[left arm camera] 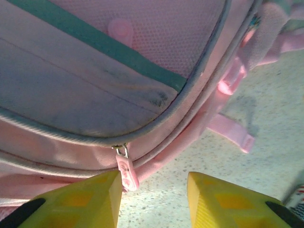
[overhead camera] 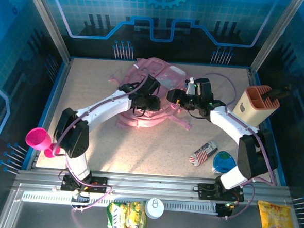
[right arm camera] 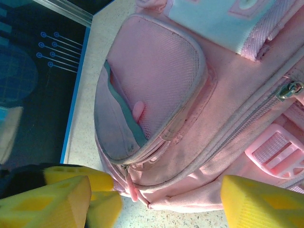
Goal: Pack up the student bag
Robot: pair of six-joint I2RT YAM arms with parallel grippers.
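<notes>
Left wrist view: the student bag (left arm camera: 142,57) lay on the speckled counter (left arm camera: 256,161) right in front of the left pincer (left arm camera: 154,202). Jaws were partly apart, gripping nothing, with a pink zip pull (left arm camera: 127,172) hanging just beside one finger. The right pincer (right arm camera: 156,206) gaped wider, also empty, bag's mesh pocket (right arm camera: 161,80) dead ahead. A pen holder (overhead camera: 256,105) stood off to its right.
</notes>
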